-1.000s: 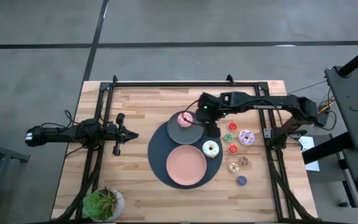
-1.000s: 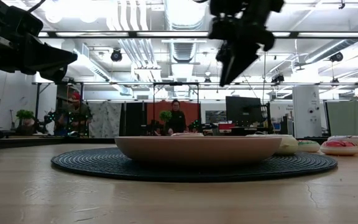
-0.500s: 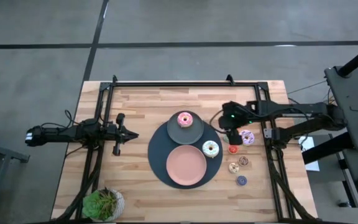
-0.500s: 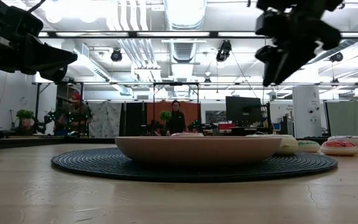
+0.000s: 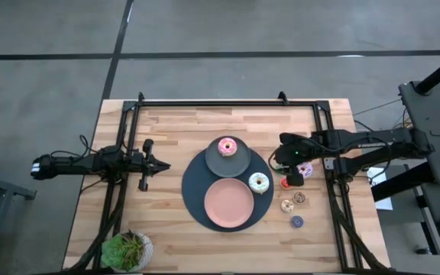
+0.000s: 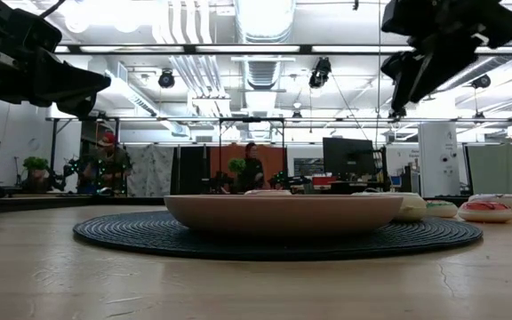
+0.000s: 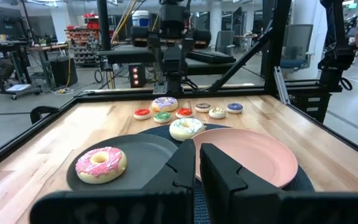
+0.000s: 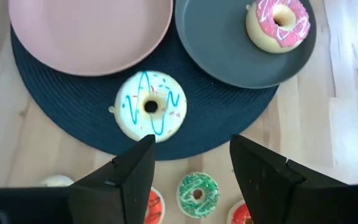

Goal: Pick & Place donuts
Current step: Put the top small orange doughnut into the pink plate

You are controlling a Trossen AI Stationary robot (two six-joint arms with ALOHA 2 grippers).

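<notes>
While the right tool (image 8: 191,163) hovers released and empty above the small donuts (image 5: 291,192) on the surface (image 5: 174,130), the grey plate (image 5: 214,160) holds the pink donut (image 5: 227,147), the pink plate (image 5: 230,205) sits bare, the white donut (image 5: 259,182) lies on the dark mat (image 5: 193,195); the left tool (image 5: 157,165) waits clenched apart

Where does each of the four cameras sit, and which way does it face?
High: overhead, straight down on table, both arms.
Low: table height, across pink plate; right claw above.
Left wrist: behind shut left claw, toward pink donut.
Right wrist: above open right claw, down on white donut.
Shared: wrist views both show pink donut.
</notes>
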